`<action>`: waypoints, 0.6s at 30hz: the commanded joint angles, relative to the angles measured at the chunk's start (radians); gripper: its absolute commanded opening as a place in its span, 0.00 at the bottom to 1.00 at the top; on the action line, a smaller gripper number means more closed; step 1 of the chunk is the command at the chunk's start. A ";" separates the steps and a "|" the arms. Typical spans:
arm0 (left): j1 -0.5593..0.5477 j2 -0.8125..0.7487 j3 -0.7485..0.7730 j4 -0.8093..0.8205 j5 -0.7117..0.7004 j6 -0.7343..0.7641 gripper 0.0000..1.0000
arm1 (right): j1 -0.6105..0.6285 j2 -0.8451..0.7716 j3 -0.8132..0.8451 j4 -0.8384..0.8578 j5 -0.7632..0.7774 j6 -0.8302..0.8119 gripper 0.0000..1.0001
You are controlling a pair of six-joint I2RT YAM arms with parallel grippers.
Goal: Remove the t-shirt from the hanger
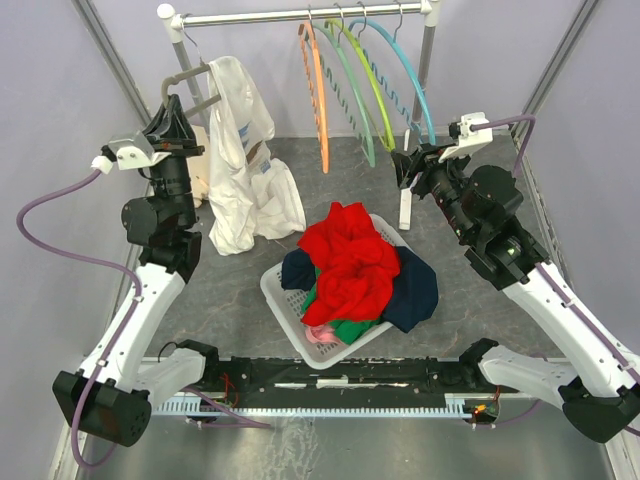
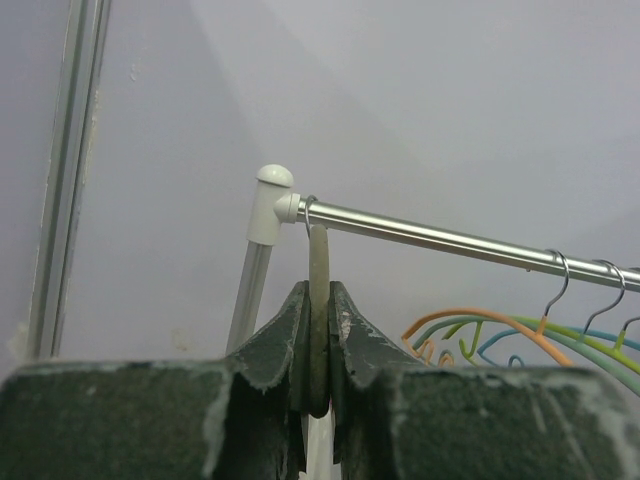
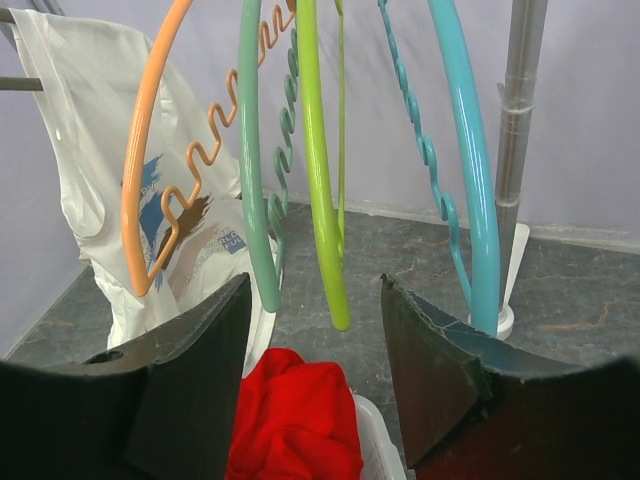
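T-shirt (image 1: 240, 170) — white, printed — hangs on the grey hanger (image 1: 190, 75) at the left end of the rail (image 1: 300, 15), its lower part drooping toward the table (image 1: 230, 300). Left hand (image 2: 318, 300) is clenched on the hanger's near outer end. The hook sits on the rail right beside the white end cap (image 2: 272, 190). The side wall is close on that side, so there is little room there.

Farther right on the rail hang four bare ones, bunched near the right post (image 3: 520, 100): orange hanger (image 3: 128, 190), green hanger (image 3: 248, 150), lime hanger (image 3: 315, 150) and blue hanger (image 3: 468, 150). Right hand (image 3: 315, 283) is released, fingers wide with nothing gripped. It faces those four from the front and is apart from them.

Basket (image 1: 272, 290) sits mid-table between the arms, near the t-shirt's lower end. It is heaped with clothes — red cloth (image 1: 350, 255) on top, navy, green and pink under it.

An open stretch of rail runs between the grey hanger and the orange hanger. Open table shows left of the basket, in front of the t-shirt.
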 commanded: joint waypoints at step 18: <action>0.004 0.017 0.223 -0.527 -0.055 -0.070 0.64 | -0.002 0.009 0.029 0.044 -0.004 0.006 0.62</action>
